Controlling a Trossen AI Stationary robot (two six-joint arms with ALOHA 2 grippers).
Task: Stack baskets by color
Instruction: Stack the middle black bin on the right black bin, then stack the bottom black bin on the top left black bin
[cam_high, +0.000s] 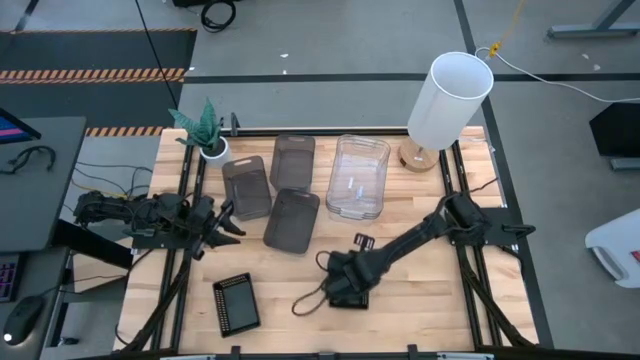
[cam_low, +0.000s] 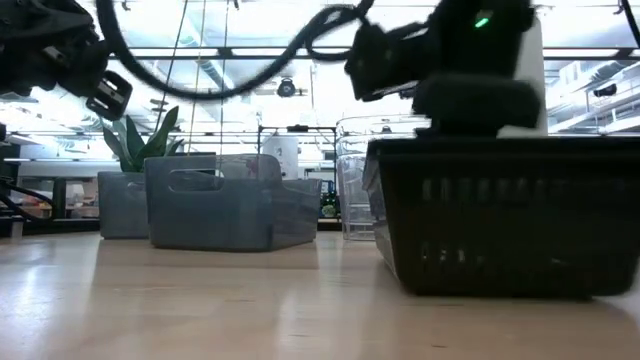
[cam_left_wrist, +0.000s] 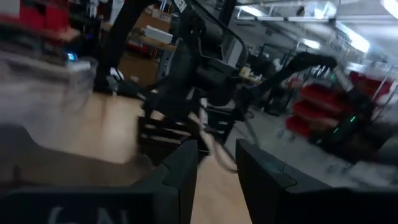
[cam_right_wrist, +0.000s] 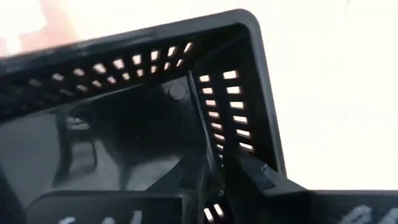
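A black mesh basket (cam_low: 510, 215) stands on its bottom on the table, near the front edge at the middle. My right gripper (cam_high: 345, 288) comes down on it from above and is still closing. A second black mesh basket (cam_high: 237, 303) lies on the table to its left. Three smoky grey baskets (cam_high: 292, 220) and the clear baskets (cam_high: 358, 177) stand farther back. My left gripper (cam_high: 222, 225) hovers at the table's left, open, holding nothing. My right gripper has both fingers over the inside of the black mesh basket close to a corner, not pinching its wall. The fingers slant steeply down from above. The basket's bottom sits on the table.
A tall white cylinder (cam_high: 450, 100) stands at the back right and a small green plant (cam_high: 205, 130) at the back left. A looped cable (cam_high: 310, 300) hangs from the right arm near the front. Bare wood lies along the front right.
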